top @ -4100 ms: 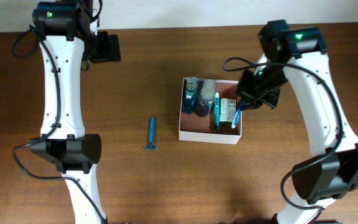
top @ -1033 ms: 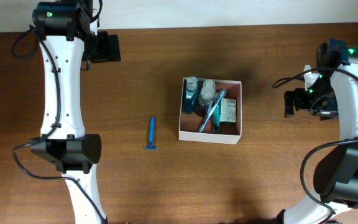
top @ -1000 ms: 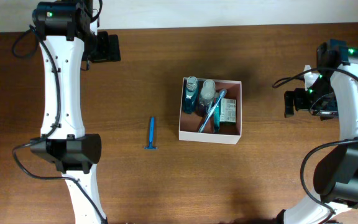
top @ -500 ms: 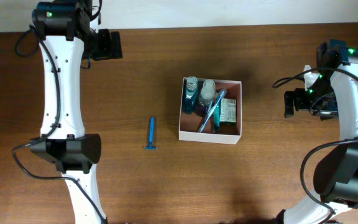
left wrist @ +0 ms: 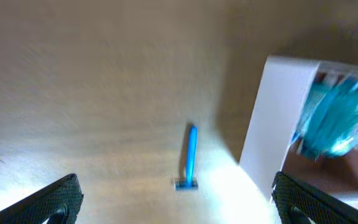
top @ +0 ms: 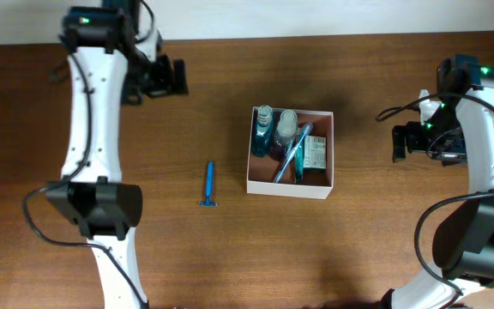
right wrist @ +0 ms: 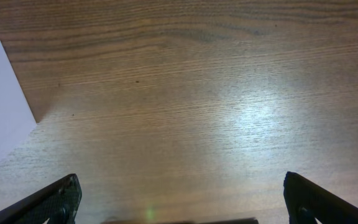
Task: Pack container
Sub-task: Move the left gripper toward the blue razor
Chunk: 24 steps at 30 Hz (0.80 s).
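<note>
I see the container (top: pixel 288 190) sitting flat on the table (top: pixel 358 257), a little right of centre, between the two arms. Along its far wall a blue bottle (top: pixel 265 126) and a clear bottle (top: pixel 286 127) stand side by side. A toothbrush (top: pixel 288 160) lies slantwise across the floor, and a small printed box (top: pixel 316 154) lies against the right wall.

A blue razor (top: pixel 209 185) lies on the wood left of the container, apart from it, its head toward the arms' bases.

My left gripper (top: pixel 171 77) hangs over the far left part of the table, well apart from razor and container, with its fingers (left wrist: pixel 55 198) spread wide and nothing between them. Its camera is blurred. I can make out the razor and the container's white side wall, and the teal smear to the right of that wall is probably the bottles and toothbrush.

My right gripper (top: pixel 399 142) sits to the right of the container, clear of it. Its fingers (right wrist: pixel 58 198) are also fully apart, with only bare wood under them.
</note>
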Each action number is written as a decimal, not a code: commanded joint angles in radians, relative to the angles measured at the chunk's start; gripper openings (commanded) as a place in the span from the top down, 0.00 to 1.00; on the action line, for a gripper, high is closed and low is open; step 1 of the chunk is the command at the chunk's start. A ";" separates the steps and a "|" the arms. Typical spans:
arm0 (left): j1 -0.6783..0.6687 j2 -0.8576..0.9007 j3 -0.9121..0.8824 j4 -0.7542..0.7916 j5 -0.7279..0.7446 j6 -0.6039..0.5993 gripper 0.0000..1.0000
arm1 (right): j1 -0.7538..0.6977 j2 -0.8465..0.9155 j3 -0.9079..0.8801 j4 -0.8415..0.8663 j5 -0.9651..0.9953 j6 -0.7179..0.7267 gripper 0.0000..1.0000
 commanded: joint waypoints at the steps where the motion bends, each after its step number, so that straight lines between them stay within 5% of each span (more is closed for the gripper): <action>1: -0.043 -0.013 -0.131 -0.005 -0.036 -0.005 0.01 | 0.001 -0.025 -0.004 0.001 0.016 -0.010 0.01; 8: -0.069 -0.053 -0.258 -0.005 -0.092 -0.071 0.01 | 0.001 -0.025 -0.004 0.001 0.016 -0.010 0.01; 15: -0.131 -0.294 -0.391 0.029 -0.186 -0.071 0.01 | 0.001 -0.025 -0.004 0.001 0.016 -0.010 0.01; 24: -0.148 -0.388 -0.568 0.171 -0.132 -0.116 0.01 | 0.001 -0.025 -0.004 0.001 0.016 -0.010 0.01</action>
